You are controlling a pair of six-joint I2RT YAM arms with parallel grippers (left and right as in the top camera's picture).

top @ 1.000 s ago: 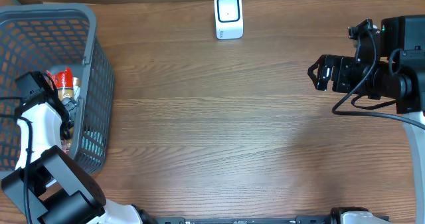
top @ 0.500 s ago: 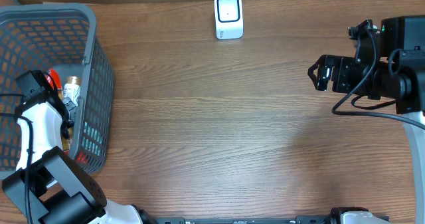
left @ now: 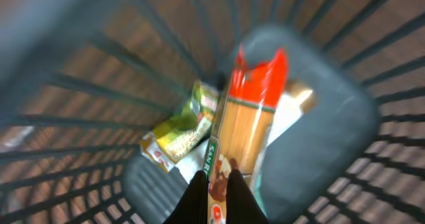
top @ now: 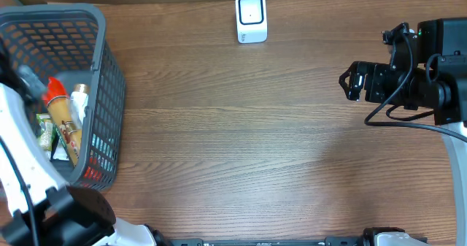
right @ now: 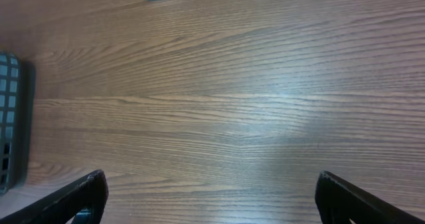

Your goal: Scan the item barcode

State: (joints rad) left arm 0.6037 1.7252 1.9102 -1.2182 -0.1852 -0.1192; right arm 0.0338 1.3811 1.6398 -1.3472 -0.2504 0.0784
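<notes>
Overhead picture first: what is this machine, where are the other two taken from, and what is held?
A robot with two arms at a wooden table. One camera looks down from above; another sits on each wrist, looking past its hand. The left hand is shut and empty above a long pasta packet with a red end, inside the grey basket, near a green packet. The right hand is open and empty over bare wood. The small white box at the far edge is probably the barcode scanner.
</notes>
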